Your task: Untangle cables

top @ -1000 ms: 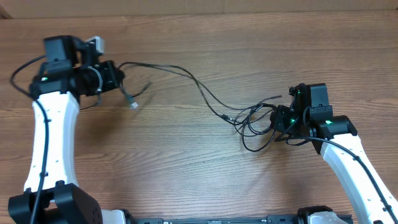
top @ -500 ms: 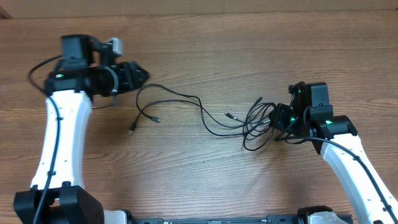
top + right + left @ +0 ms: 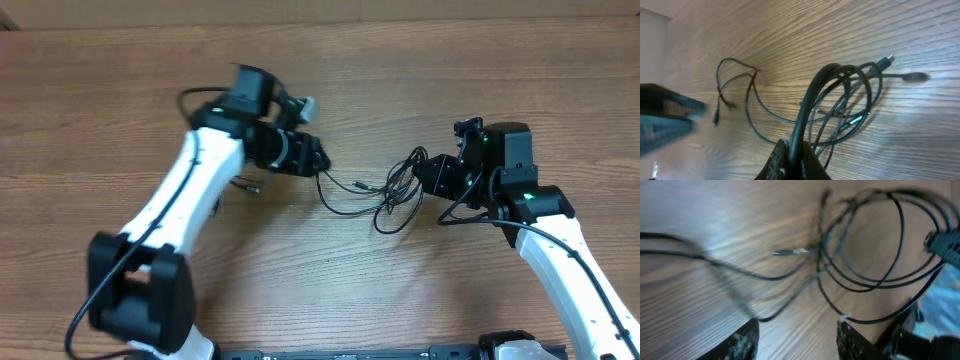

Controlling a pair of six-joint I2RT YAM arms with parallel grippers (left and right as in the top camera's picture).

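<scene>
The cables (image 3: 392, 196) are thin black cords tangled in loops at the table's middle right. One strand trails left to a small plug end (image 3: 249, 186). My right gripper (image 3: 428, 176) is shut on one black cord of the bundle (image 3: 840, 95), which loops out from between its fingers (image 3: 794, 150). My left gripper (image 3: 316, 160) is open and empty just left of the tangle. In the left wrist view its fingers (image 3: 797, 332) frame bare wood, with the cable loops (image 3: 875, 275) and a silver plug (image 3: 790, 252) ahead of them.
The wooden table (image 3: 330, 280) runs to a far edge at the top of the overhead view. The left arm (image 3: 190, 200) reaches diagonally across the left half. Thicker black robot wires run along the right arm (image 3: 560, 250).
My left arm has swung from the far left to the centre, beside the tangle. The long cable, stretched a second ago, now lies slack and bunched. My right gripper has shifted slightly left with its cord.
</scene>
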